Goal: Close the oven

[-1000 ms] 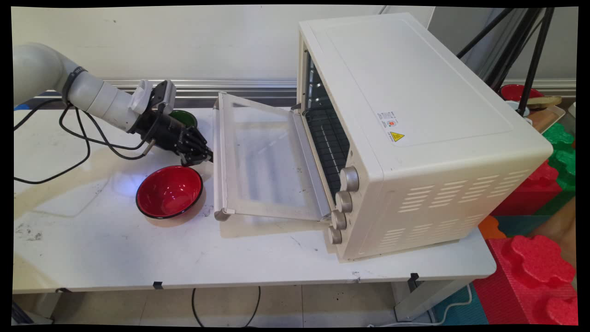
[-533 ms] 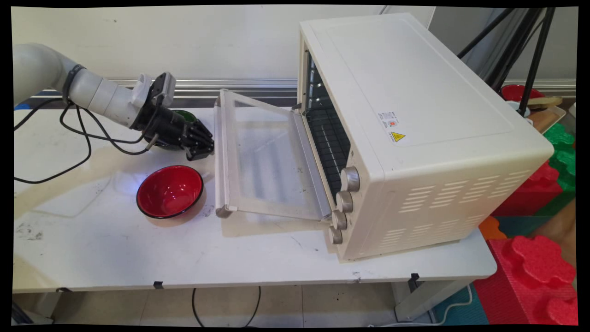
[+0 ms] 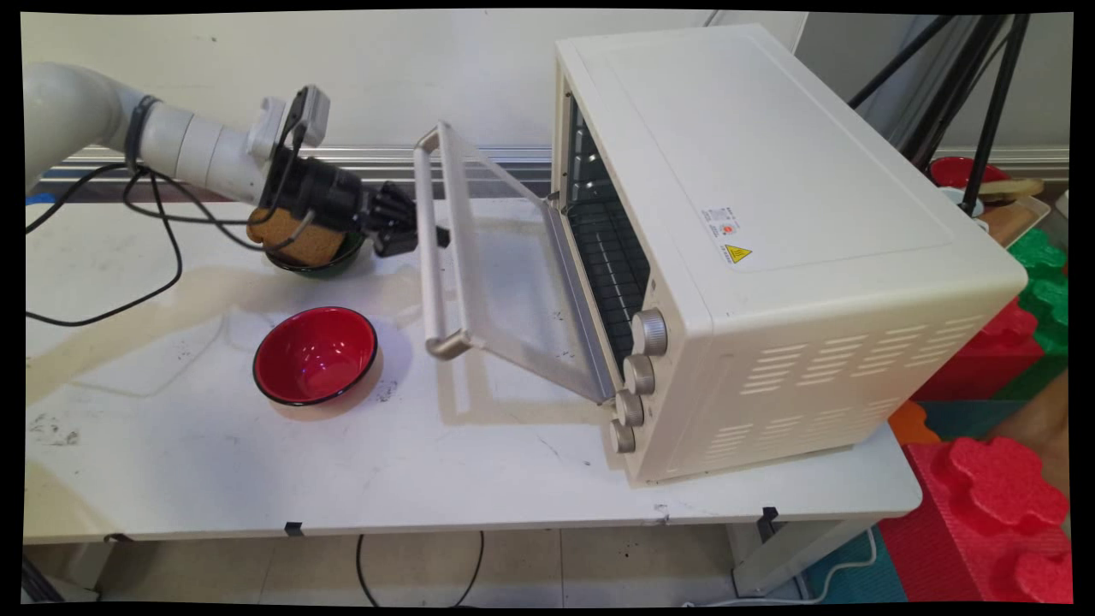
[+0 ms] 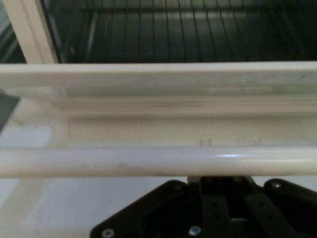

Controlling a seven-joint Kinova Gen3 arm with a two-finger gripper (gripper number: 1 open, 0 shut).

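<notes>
White tabletop (image 3: 214,462) and a pale wall frame the scene, with the black gripper (image 3: 417,233) pressed against the underside of the oven door (image 3: 505,282), just behind its handle bar (image 3: 432,257) — the door stands half raised. Its fingers look drawn together beneath the bar (image 4: 148,161), gripping nothing. Just behind the gripper sits a dark green bowl (image 3: 321,261) holding a brown slice of bread; a red bowl (image 3: 315,354) lies nearer the camera, and the oven (image 3: 770,239) stands beyond the door.

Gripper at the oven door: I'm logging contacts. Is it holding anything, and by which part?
No, nothing. The gripper is at the oven door's handle, under the bar in the hand view, but no grip shows.
</notes>
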